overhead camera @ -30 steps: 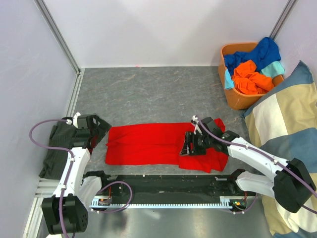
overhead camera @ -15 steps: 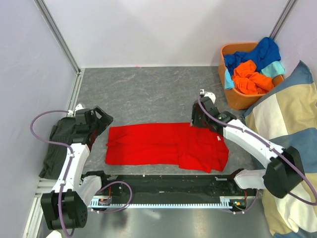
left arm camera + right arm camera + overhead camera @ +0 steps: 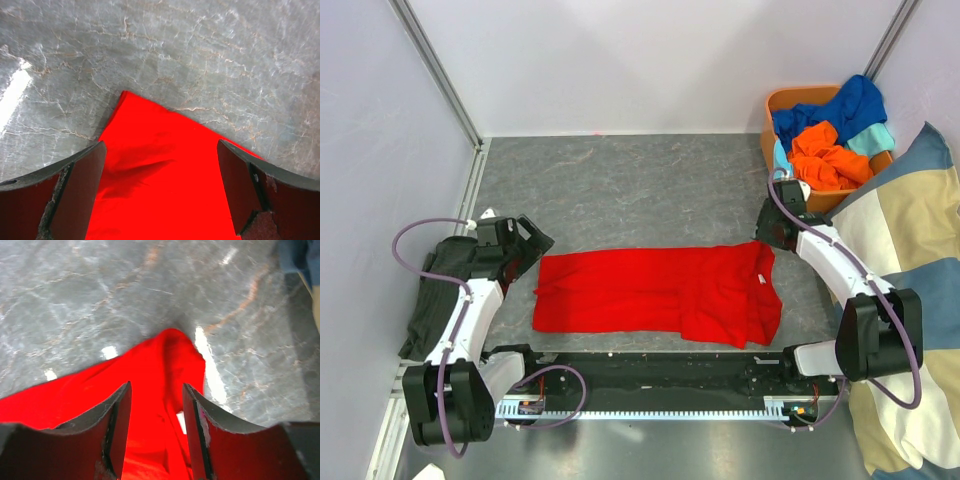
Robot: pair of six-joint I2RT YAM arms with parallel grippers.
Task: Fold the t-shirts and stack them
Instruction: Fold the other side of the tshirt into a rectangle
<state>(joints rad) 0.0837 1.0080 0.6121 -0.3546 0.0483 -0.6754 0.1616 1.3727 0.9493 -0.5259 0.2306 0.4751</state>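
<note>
A red t-shirt (image 3: 650,290) lies flat on the grey table as a long strip, its collar end with a white label to the right. My left gripper (image 3: 527,250) hovers open over the shirt's far left corner (image 3: 165,175), fingers (image 3: 82,185) wide apart with nothing between them. My right gripper (image 3: 772,228) sits at the shirt's far right corner. Its jaws are partly open, hovering above the red cloth (image 3: 165,365) with nothing between them. More t-shirts, orange (image 3: 825,160), royal blue (image 3: 850,100) and light teal (image 3: 873,138), are heaped in a basket.
The orange basket (image 3: 790,200) stands at the back right, close behind my right gripper. A big blue-and-beige checked cushion (image 3: 905,250) fills the right side. A dark cloth (image 3: 430,300) lies at the left edge by the left arm. Walls close in the back and left.
My right gripper has travelled from the shirt's middle to its far right corner, and its jaws have narrowed. The left arm has shifted slightly and stays open.
</note>
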